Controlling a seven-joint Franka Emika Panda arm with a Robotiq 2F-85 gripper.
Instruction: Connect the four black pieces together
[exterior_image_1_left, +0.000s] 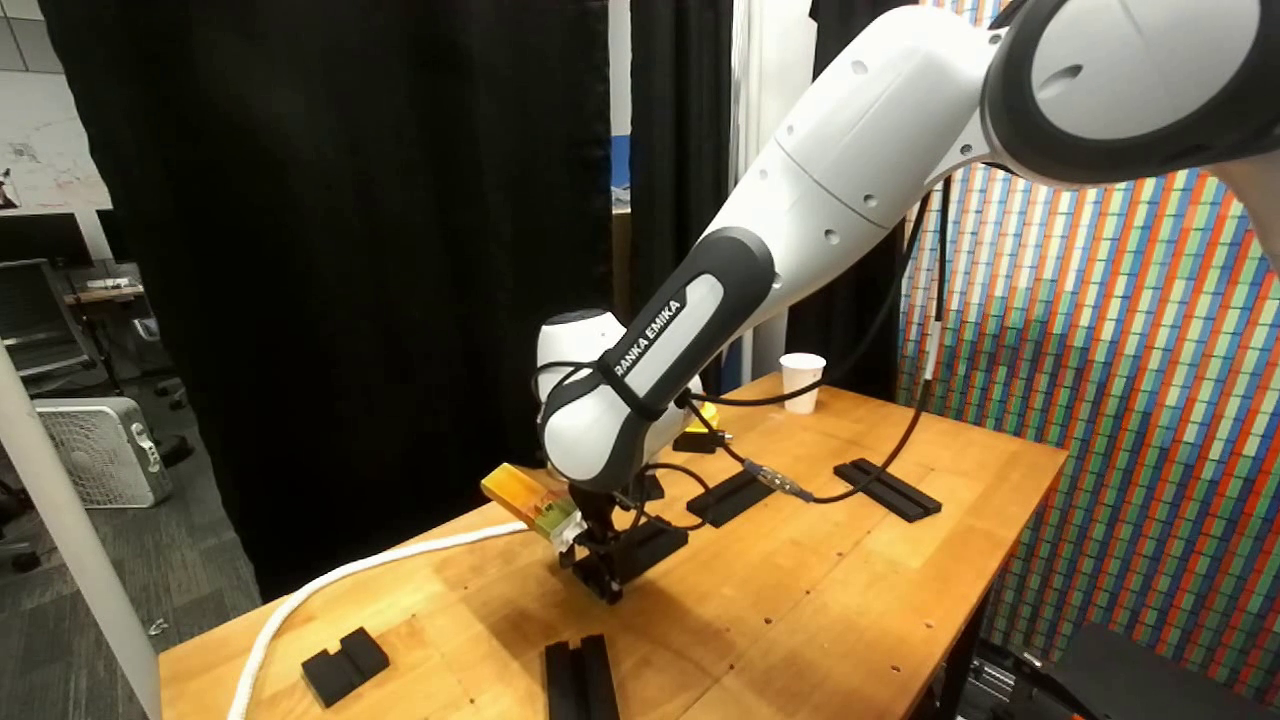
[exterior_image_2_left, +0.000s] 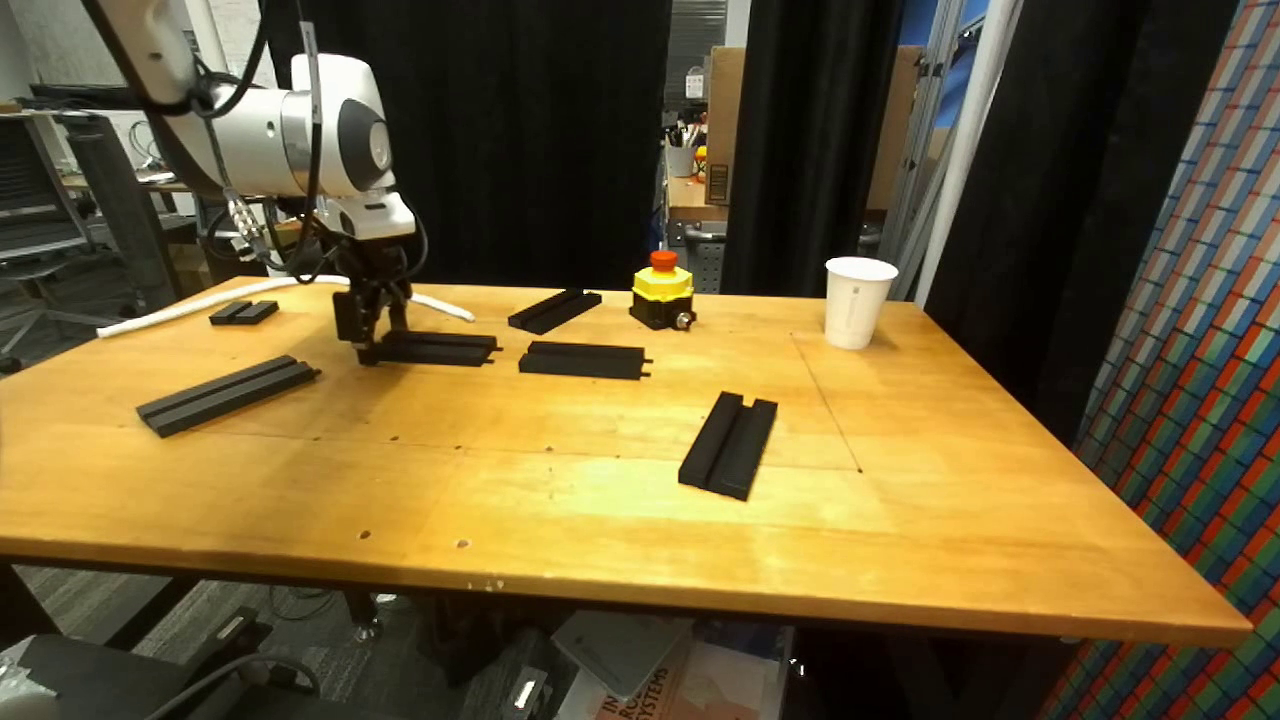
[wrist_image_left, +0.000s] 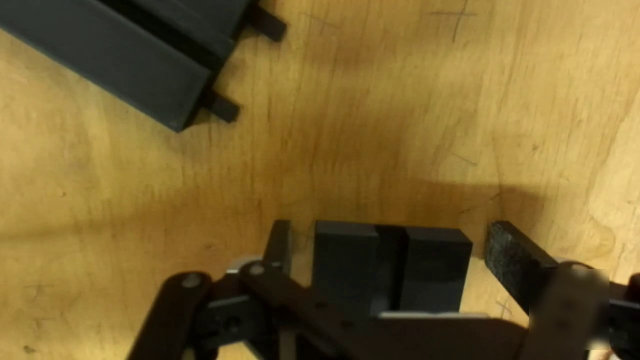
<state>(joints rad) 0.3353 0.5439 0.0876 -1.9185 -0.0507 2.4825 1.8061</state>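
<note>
Black bars (exterior_image_2_left: 585, 362), grooved: lying apart on the table (exterior_image_2_left: 980, 500), none seen joined in either exterior view; every connection seemingly left to make
Pincer (wrist_image_left: 390, 242): spread, astride one bar (wrist_image_left: 345, 270), gap at each side, grasping nothing; a grip on it presumably next

Wrist view's super close, staring down past the claw (wrist_image_left: 390, 242) at the counter (wrist_image_left: 375, 150). In an exterior view you look along the counter's length, arm (exterior_image_1_left: 850, 170) big and close; in an exterior view you look across its near edge (exterior_image_2_left: 640, 595). Both exterior views share counter, arm, cup (exterior_image_2_left: 858, 305) and curtains (exterior_image_2_left: 500, 150).
</note>
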